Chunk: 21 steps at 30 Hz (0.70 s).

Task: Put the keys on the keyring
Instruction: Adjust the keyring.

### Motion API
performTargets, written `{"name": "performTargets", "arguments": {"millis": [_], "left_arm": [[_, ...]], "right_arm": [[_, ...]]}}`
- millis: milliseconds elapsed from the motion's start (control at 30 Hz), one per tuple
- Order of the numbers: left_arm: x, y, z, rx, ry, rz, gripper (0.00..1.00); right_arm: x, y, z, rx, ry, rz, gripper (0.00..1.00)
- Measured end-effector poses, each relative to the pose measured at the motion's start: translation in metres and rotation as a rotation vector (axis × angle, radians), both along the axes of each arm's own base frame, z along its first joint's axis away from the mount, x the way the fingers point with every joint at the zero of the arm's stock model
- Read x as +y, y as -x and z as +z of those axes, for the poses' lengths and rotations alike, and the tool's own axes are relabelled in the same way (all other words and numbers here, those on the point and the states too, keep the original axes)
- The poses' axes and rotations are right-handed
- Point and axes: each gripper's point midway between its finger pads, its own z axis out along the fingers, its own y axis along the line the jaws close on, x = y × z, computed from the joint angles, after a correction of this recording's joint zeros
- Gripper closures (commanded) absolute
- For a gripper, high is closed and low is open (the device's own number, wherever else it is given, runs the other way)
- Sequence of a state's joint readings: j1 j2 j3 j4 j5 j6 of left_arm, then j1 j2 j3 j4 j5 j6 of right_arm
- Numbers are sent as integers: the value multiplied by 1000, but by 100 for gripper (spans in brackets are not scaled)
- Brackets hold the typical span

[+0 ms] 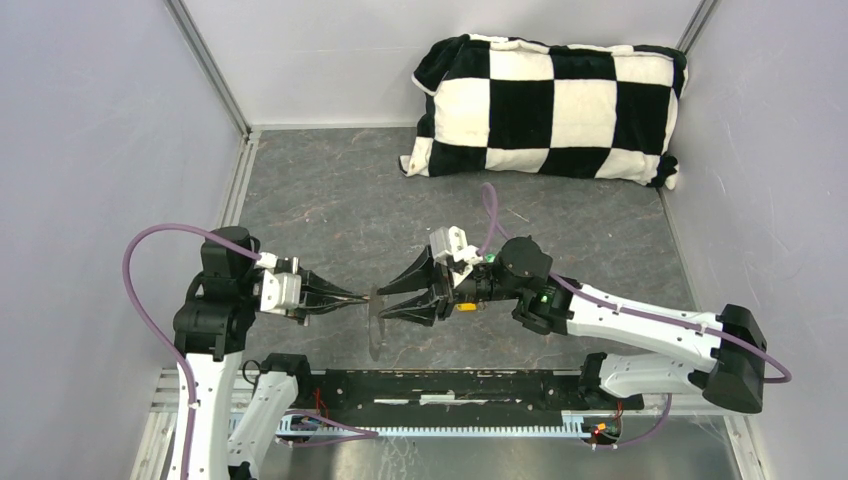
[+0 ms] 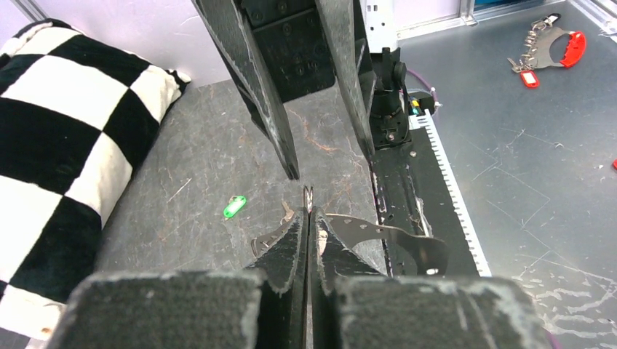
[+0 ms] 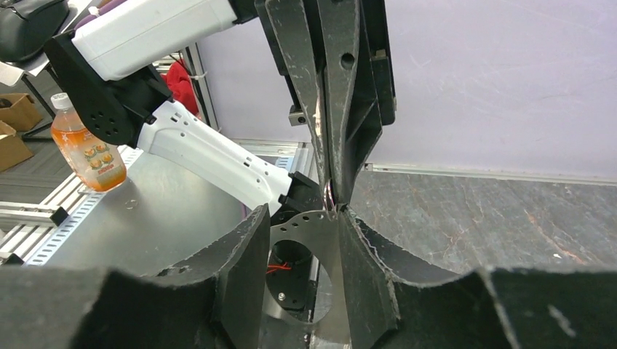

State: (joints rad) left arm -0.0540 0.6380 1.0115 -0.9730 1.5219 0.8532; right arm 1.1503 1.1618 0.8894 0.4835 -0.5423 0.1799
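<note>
**Item: keyring** (image 3: 324, 240). A thin, flat, silvery metal loop, held on edge above the near middle of the counter (image 1: 330, 200).
**Handling (judged):** light and stiff, with slick faces. It is likely to pivot in a pinch, so it is best gripped on the flat band, away from its opening.
**Left claw** (image 2: 307, 212): fully closed, pinching the ring's upper edge.
**Right claw** (image 3: 302, 214): partly open and holding nothing, with both fingers on the right side of the ring.
**Item: green key** (image 2: 234, 206). It lies flat on the counter on the far side of the claws, apart from the ring. It is tiny and light, and its plastic head is the part to grip.
**Room:** the base rail (image 1: 450, 385) is just near of the ring. The walls are well apart on the left and right. There is open counter on the far side, and the pillow (image 1: 550, 105) is at the far right.
</note>
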Motion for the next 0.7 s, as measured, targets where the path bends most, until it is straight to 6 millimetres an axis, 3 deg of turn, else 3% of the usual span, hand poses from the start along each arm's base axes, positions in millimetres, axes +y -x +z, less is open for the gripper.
{"name": "performTargets", "arguments": {"millis": [400, 467, 600, 700], "left_arm": [[0, 1, 5, -15, 3, -2, 98], [0, 1, 5, -14, 3, -2, 98], [0, 3, 5, -12, 5, -6, 98], [0, 4, 5, -4, 5, -5, 98]], "right_arm": [[13, -4, -12, 20, 28, 8, 62], [14, -5, -12, 20, 28, 6, 70], [16, -6, -10, 21, 22, 5, 98], [18, -7, -8, 21, 23, 5, 99]]}}
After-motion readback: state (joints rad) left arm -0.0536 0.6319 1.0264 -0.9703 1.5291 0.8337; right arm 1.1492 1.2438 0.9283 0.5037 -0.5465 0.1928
